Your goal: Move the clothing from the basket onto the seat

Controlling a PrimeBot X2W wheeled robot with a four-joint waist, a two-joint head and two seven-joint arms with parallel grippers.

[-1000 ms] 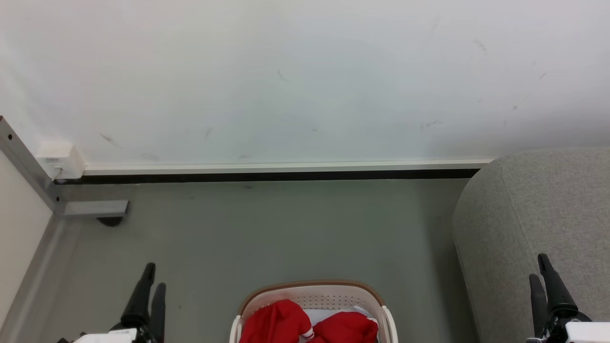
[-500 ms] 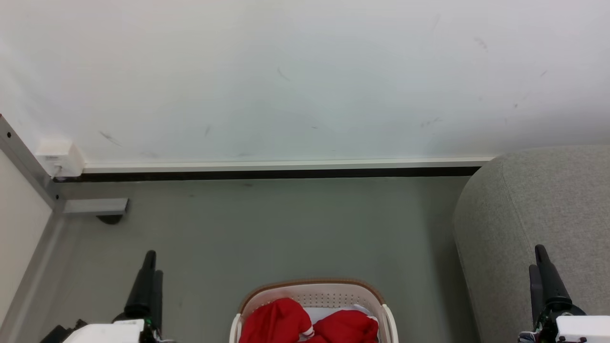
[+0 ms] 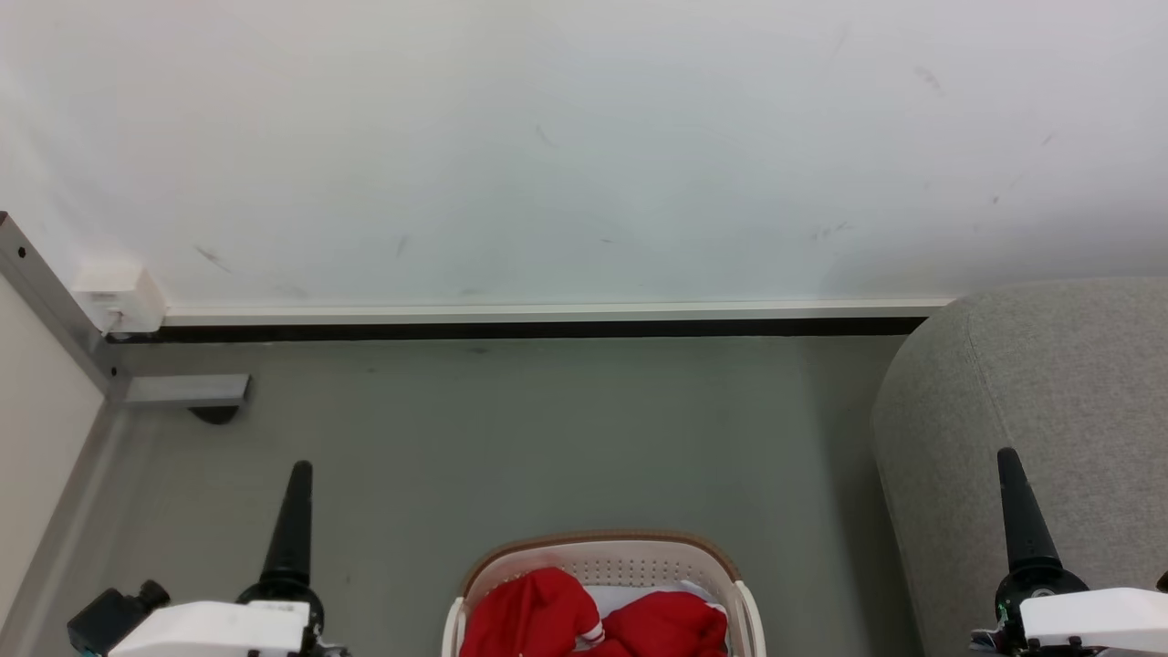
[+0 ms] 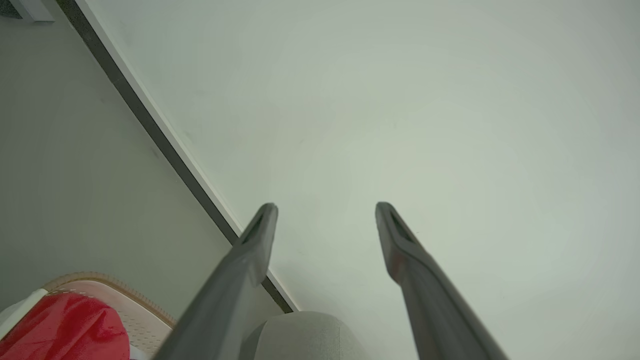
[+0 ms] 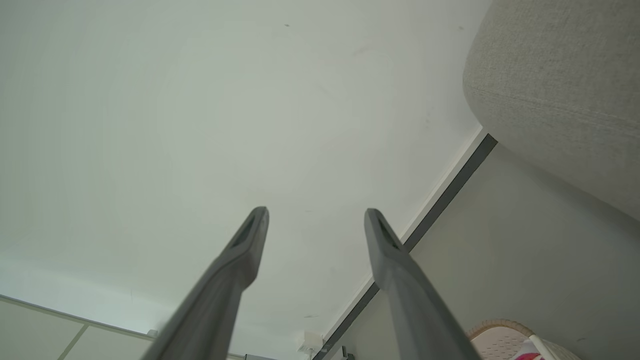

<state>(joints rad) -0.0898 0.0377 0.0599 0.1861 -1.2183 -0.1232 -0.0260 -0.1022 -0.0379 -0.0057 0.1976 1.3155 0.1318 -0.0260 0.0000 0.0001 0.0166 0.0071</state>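
Note:
The cream basket (image 3: pixel 598 552) with a brown rim stands on the floor at the bottom middle of the head view. Red clothing (image 3: pixel 538 620) with white trim lies bunched inside it. The grey seat (image 3: pixel 1049 392) rises at the right. My left gripper (image 3: pixel 298 479) hangs left of the basket and my right gripper (image 3: pixel 1011 470) hangs in front of the seat, both apart from everything. In the left wrist view, my left gripper (image 4: pixel 325 210) is open and empty, with the basket (image 4: pixel 127 300), clothing (image 4: pixel 65 327) and seat (image 4: pixel 300 335) below it. My right gripper (image 5: pixel 316 216) is open and empty beside the seat (image 5: pixel 560 90).
A white wall (image 3: pixel 584 137) with a dark baseboard (image 3: pixel 511 331) closes the far side. A grey metal post and foot (image 3: pixel 182 391) and a small white box (image 3: pixel 119 297) stand at the far left. Grey floor (image 3: pixel 547 438) lies between basket and wall.
Both grippers have rolled, so each pair of fingers now lines up as one in the head view, and their tips sit a little higher. The basket and clothing have not moved.

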